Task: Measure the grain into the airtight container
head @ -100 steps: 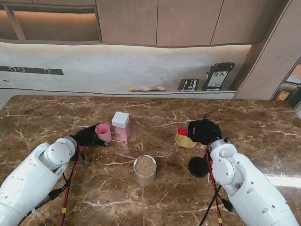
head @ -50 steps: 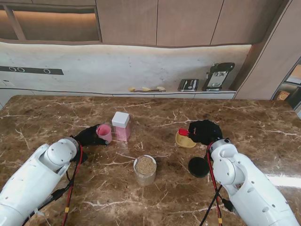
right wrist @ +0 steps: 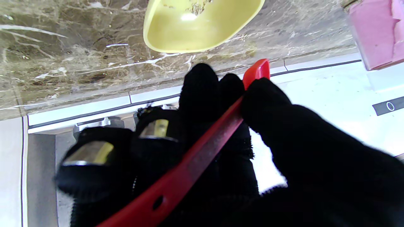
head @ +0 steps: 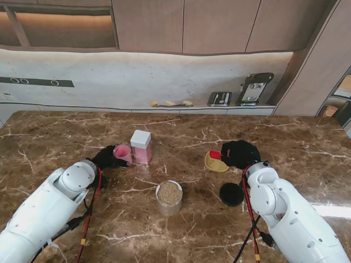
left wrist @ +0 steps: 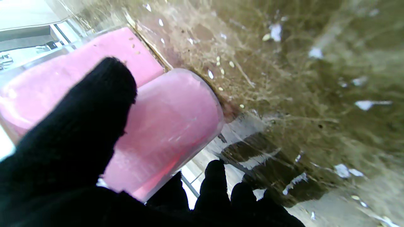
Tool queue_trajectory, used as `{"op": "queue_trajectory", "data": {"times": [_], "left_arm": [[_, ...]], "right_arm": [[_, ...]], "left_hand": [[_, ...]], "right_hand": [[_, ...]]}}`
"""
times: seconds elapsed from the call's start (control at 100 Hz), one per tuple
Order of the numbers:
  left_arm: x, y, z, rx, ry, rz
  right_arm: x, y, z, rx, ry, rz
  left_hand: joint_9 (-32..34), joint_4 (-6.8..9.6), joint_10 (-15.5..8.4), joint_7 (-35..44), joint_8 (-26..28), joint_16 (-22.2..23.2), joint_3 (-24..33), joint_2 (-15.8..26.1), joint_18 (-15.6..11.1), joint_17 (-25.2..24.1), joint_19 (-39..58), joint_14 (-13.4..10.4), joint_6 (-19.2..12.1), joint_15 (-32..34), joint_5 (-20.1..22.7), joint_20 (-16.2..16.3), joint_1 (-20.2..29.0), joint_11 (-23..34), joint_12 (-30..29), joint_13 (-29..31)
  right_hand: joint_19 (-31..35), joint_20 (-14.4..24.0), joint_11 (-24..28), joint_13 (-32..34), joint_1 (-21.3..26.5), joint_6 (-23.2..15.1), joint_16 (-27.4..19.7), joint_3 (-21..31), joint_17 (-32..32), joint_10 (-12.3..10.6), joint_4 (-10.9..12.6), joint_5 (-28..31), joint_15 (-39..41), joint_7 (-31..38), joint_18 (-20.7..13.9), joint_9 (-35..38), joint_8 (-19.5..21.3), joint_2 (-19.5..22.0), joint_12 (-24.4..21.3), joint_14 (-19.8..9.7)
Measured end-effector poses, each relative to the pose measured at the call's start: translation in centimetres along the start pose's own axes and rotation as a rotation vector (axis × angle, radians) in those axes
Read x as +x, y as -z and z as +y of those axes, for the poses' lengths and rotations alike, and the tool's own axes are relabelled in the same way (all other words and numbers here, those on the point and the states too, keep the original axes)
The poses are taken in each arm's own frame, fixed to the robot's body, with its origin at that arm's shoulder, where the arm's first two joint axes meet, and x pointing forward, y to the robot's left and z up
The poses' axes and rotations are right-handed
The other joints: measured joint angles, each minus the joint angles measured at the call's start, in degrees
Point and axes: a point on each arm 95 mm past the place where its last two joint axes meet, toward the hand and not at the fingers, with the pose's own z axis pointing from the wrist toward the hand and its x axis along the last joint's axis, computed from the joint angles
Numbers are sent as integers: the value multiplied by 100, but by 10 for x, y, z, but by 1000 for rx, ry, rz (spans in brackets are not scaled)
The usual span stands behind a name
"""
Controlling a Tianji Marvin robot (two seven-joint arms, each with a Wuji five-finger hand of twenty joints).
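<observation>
A small pink cup (head: 122, 153) stands left of centre, and my black-gloved left hand (head: 103, 158) is shut around it; the left wrist view shows the thumb (left wrist: 82, 126) pressed on the pink cup (left wrist: 167, 126). Right beside the cup stands a pink container (head: 141, 147) with a white lid. An open glass jar (head: 169, 196) full of brown grain sits nearer to me at centre. My right hand (head: 239, 153) is shut on the handle (right wrist: 202, 151) of a red scoop, held above a yellow bowl (right wrist: 202, 25) on the table.
A round black lid (head: 231, 194) lies flat on the brown marble table (head: 175, 131), close to my right forearm. A few loose grains (left wrist: 221, 63) lie scattered by the cup. A counter with appliances (head: 253, 87) runs along the far wall.
My left arm has shifted slightly to the right, nudging the pink cup closer to the pink container. The right hand has barely moved.
</observation>
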Motion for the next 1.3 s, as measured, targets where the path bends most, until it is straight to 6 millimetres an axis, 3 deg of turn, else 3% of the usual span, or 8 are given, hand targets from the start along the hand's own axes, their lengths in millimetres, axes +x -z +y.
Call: {"op": "queue_trajectory", "data": {"times": [0.27,0.42,0.55,0.81,0.88,1.02,1.1,1.3], "left_arm": [[-1,0,1,11,40,0],[-3,7,4,32,66,8],[-6,14,6,56,81,19],[-8,34,4,86,91,50],[-8,43,2,102,78,64],[-9,65,-3,136,42,114],[-8,77,-5,151,21,148],[0,105,-5,175,-50,245]], "right_arm": [[0,0,-2,18,3,0],[0,0,-3,19,3,1],[0,0,-2,20,4,2],[3,3,2,17,12,9],[5,6,5,11,19,13],[11,12,14,4,44,27],[14,15,20,2,55,31],[26,24,34,0,104,26]], "left_hand": [[1,-51,-10,689,1075,101,-95,208,-116,-4,-74,-113,-4,-1,227,-74,305,67,102,-11],[3,-48,-10,902,1488,438,-1198,204,-110,55,-38,-112,34,88,456,-39,1161,485,144,52],[5,-38,-11,912,1539,663,-1368,197,-38,148,282,-17,63,354,648,88,1185,696,144,181],[6,-29,-11,912,1539,889,-1863,283,849,420,889,661,178,656,731,461,1482,906,145,251],[7,-28,-11,912,1538,895,-1925,317,1325,525,1084,664,225,699,731,546,1482,916,145,251],[308,36,-12,912,1537,960,-2154,431,1437,527,1145,669,309,864,734,635,1482,1049,155,399],[581,39,-9,913,1535,1042,-2292,492,1459,523,1348,738,331,996,734,974,1483,1115,335,609],[1487,86,89,913,1532,1863,-2427,497,1710,448,2051,995,597,1699,859,2514,1484,1564,1102,1412]], "right_hand": [[1,0,23,0,0,-1,0,0,0,-5,0,0,1,0,-9,0,0,0,0,-5],[1,0,25,0,0,-3,0,0,1,-7,0,0,1,0,-12,0,0,0,0,-7],[2,0,26,0,0,-3,0,0,1,-8,0,0,1,0,-13,0,0,0,0,-9],[2,0,26,0,0,-3,0,0,1,-9,0,0,1,0,-14,0,0,0,0,-10],[2,0,26,0,0,-3,0,0,2,-9,0,0,1,0,-14,0,0,0,0,-10],[2,0,26,0,0,-3,0,0,2,-9,0,0,1,0,-15,0,0,0,0,-10],[2,0,26,0,0,-3,0,0,8,-9,0,0,1,0,-15,0,0,-1,0,-10],[3,0,26,0,0,-3,0,0,71,-9,0,0,49,0,-15,0,0,-1,0,-10]]}}
